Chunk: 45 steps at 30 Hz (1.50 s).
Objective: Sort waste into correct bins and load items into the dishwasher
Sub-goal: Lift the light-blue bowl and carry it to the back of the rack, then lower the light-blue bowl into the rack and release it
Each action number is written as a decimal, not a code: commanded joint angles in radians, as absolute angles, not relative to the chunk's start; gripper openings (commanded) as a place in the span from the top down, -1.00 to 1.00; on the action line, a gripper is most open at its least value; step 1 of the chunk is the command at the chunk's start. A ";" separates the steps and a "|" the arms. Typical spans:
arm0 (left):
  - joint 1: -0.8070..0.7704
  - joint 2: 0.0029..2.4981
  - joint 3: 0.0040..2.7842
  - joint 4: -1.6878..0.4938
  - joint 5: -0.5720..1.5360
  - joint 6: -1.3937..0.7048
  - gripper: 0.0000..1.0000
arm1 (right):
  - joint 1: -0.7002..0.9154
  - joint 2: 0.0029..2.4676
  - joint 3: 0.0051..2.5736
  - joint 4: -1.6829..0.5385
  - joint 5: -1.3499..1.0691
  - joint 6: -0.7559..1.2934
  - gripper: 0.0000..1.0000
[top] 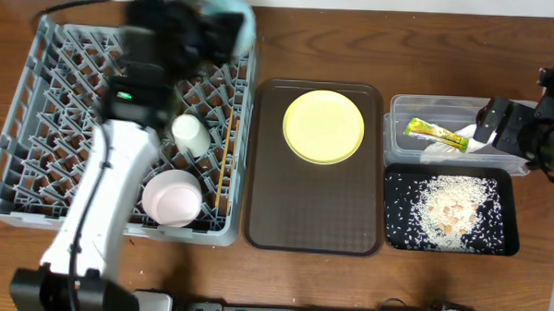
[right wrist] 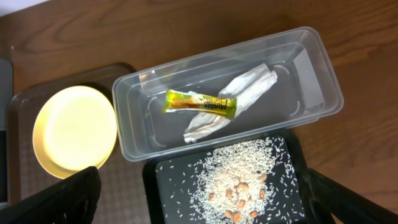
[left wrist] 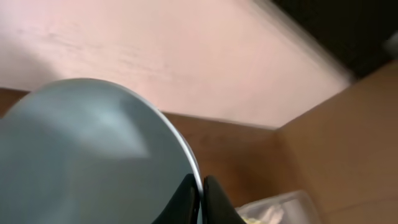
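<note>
one grey dish rack (top: 9, 165) sitting far left, holding one white cup (top: 191, 134), one white bowl (top: 172, 196), two chopsticks (top: 225, 163) lying front-to-back. left hand (left wrist: 200, 198) pinching rim of one light blue bowl (left wrist: 87, 162) above rack's far right corner. one yellow plate (top: 323, 127) resting on brown tray (top: 312, 221). clear tub (top: 399, 109) holding one sachet (top: 436, 135), long axis left-right, print unreadable, plus one napkin (right wrist: 239, 99). black tray (top: 510, 214) carrying rice scraps (top: 451, 210). right hand (top: 496, 126) hanging spread above tub's right end.
</note>
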<state>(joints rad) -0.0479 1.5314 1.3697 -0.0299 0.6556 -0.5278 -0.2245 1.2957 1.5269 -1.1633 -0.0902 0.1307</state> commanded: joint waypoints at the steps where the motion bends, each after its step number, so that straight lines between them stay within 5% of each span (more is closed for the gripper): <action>1: 0.081 1.610 1.377 0.082 1.107 -0.798 0.85 | -0.228 1.296 1.538 -1.164 -0.094 0.144 -0.99; 7: 0.203 1.781 1.377 0.279 1.361 -1.077 0.85 | -0.228 1.296 1.538 -1.164 -0.094 0.144 -0.98; 15: 0.251 1.948 1.377 0.279 1.530 -1.104 0.85 | -0.228 1.296 1.538 -1.164 -0.094 0.144 -0.98; 40: 0.386 2.069 1.333 0.274 1.488 -0.997 0.84 | -0.228 1.296 1.538 -1.164 -0.094 0.144 -0.98; 45: 0.421 2.069 1.332 0.237 1.456 -0.948 0.67 | -0.228 1.296 1.538 -1.164 -0.094 0.144 -0.99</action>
<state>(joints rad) 0.3996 2.0556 1.3430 0.2512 1.4776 -1.0061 -0.2245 1.2957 1.5269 -1.1633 -0.0906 0.1307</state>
